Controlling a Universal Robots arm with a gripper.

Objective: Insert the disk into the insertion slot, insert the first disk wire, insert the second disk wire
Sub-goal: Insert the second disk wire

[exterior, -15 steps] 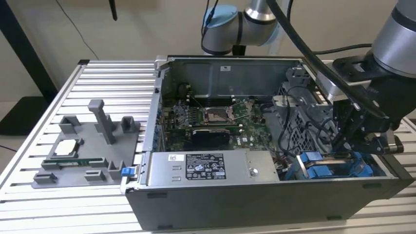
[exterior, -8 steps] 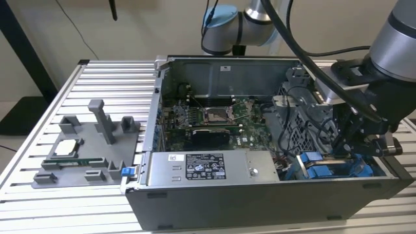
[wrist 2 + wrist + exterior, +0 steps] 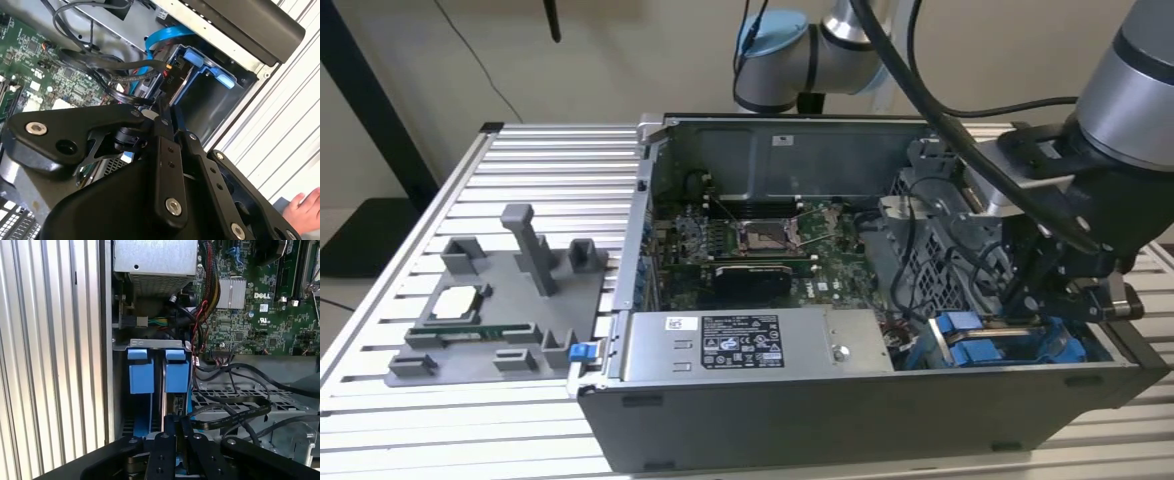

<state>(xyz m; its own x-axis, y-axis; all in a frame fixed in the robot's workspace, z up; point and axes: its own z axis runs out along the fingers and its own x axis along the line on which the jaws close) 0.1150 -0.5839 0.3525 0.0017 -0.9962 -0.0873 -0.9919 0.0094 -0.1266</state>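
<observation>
Even, soft light from above fills the exterior view, leaving the ribbed aluminium worktop (image 3: 520, 160) pale and the open grey computer case (image 3: 854, 400) dim inside, its front panel in shade. In the first wrist view the worktop slats (image 3: 50, 350) glare almost white. In the second wrist view the black hand (image 3: 165, 165) looms close, soft and dark, with small highlights on its screws.
</observation>
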